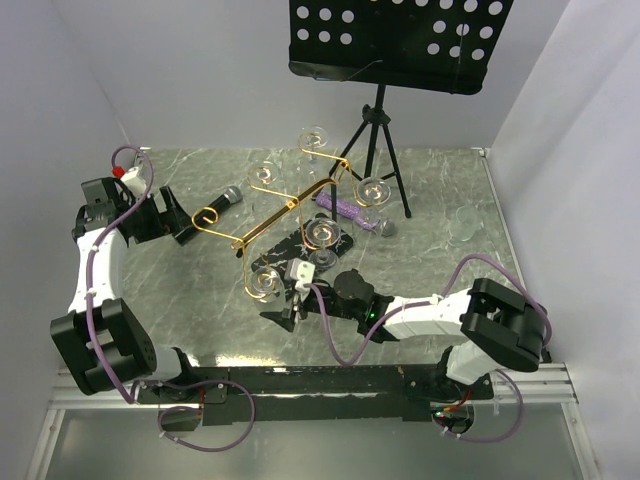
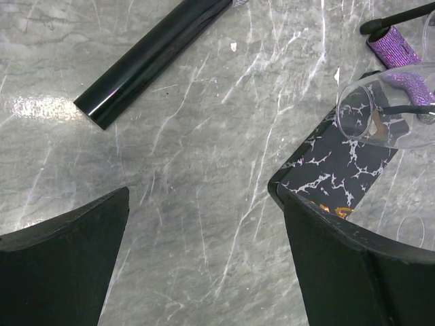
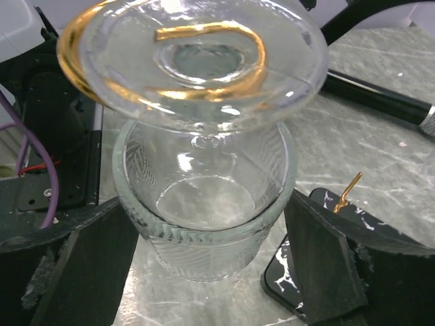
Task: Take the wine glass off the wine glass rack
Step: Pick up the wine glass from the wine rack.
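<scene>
The gold wine glass rack (image 1: 290, 205) stands on its black white-veined base (image 1: 300, 243) with several clear wine glasses hanging upside down from its curled arms. My right gripper (image 1: 286, 308) is at the front-left glass (image 1: 266, 283). In the right wrist view that glass's foot (image 3: 197, 61) still rests on the gold spiral arm. Its bowl (image 3: 204, 224) sits between my fingers (image 3: 319, 265), and the right gripper (image 3: 211, 272) is open around it. My left gripper (image 1: 180, 224) is open and empty over the table left of the rack (image 2: 204, 258).
A black microphone (image 1: 222, 203) and a purple glitter microphone (image 1: 350, 212) lie beside the rack. A black tripod music stand (image 1: 385, 150) stands behind it. Another glass (image 1: 467, 222) lies at the right. The rack base corner (image 2: 340, 170) is close to my right fingers.
</scene>
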`<state>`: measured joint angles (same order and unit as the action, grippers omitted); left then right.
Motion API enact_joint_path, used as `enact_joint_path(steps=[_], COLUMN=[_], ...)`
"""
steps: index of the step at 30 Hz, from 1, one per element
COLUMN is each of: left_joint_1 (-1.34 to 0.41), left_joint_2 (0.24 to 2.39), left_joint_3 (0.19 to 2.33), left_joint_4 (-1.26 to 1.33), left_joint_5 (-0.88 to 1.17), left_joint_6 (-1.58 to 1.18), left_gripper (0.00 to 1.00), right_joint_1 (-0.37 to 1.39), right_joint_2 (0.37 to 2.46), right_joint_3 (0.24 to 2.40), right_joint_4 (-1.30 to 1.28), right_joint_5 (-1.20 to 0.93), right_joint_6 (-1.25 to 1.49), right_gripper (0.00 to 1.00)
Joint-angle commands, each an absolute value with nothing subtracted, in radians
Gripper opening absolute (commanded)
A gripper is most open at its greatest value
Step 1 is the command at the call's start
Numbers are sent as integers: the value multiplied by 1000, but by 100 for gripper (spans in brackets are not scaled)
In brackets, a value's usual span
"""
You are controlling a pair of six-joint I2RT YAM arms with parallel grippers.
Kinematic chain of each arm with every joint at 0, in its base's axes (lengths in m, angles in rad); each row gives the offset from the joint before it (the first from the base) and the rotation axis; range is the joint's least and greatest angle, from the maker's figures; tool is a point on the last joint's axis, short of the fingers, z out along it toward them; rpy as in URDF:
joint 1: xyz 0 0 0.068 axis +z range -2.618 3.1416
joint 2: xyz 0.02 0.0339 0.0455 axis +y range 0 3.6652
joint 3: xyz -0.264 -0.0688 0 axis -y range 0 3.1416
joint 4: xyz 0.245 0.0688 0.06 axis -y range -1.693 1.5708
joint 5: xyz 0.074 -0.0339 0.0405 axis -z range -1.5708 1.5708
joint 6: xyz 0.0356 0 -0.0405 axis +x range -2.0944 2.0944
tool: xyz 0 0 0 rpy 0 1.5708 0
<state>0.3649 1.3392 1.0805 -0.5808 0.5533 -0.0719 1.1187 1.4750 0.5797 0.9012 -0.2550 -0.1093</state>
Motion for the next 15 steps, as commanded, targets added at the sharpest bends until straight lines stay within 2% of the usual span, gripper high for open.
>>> enact_joint_path(steps=[1, 6, 7, 9, 12, 14, 15], left_joint_1=[362, 361, 359, 360, 359, 360, 360], left_joint_2=[1336, 1336, 1335, 1331, 1330, 1331, 1335], left_joint_3=[1109, 1100, 1097, 1094, 1091, 1088, 1088], left_joint_4=[-546, -542, -543, -540, -540, -537, -534], left_joint_5=[581, 581, 583, 581, 583, 583, 583], left_joint_6=[-86, -100, -101, -106, -103, -103, -104], left_gripper=[100, 100, 100, 100, 100, 100, 100], right_joint_1=[1124, 1124, 1126, 1126, 1126, 1126, 1126], right_joint_2=[1459, 1456, 1459, 1456, 1442, 1437, 1433], right_joint_3=[578, 589, 592, 592, 584, 583, 581], right_joint_4=[965, 979, 979, 980, 986, 986, 988], right_joint_5=[-279, -278, -282, -293, -302, -301, -298], right_joint_6=[-149, -152, -152, -152, -156, -161, -164], right_gripper=[85, 83, 79, 67, 37, 24, 14])
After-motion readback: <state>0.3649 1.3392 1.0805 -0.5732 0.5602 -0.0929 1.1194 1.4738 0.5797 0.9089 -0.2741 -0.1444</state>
